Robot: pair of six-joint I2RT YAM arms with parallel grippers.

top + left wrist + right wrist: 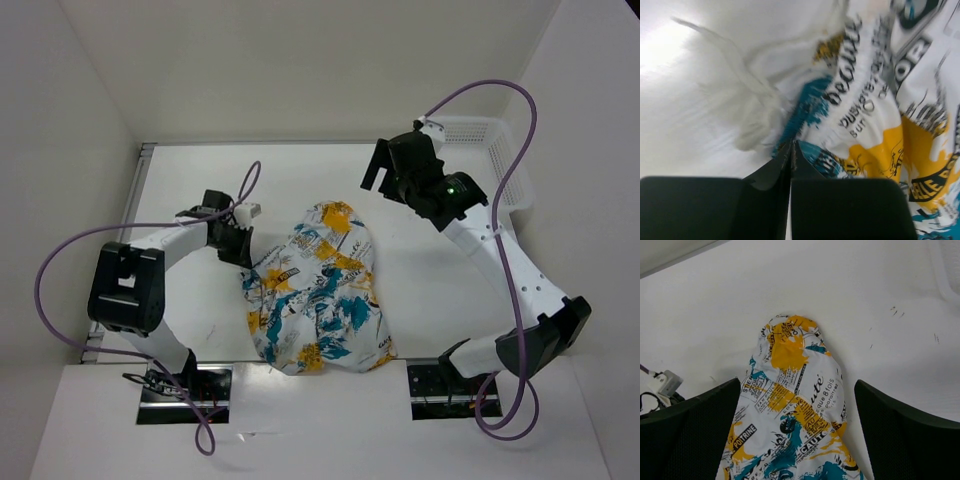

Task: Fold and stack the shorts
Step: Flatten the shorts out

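Observation:
The shorts, white with teal, orange-yellow and black print, lie crumpled in a rough oval at the table's middle. My left gripper is low at their left edge. In the left wrist view its fingers are pressed together and the tips pinch the printed fabric's edge; pale blurred cloth trails to the left. My right gripper hangs above the table beyond the shorts' far end, open and empty. In the right wrist view its fingers stand wide apart, with the narrow far end of the shorts below and between them.
A white plastic mesh basket stands at the table's far right corner, behind the right arm. Walls close in the table at the left and back. The left arm's white connector shows at the left of the right wrist view.

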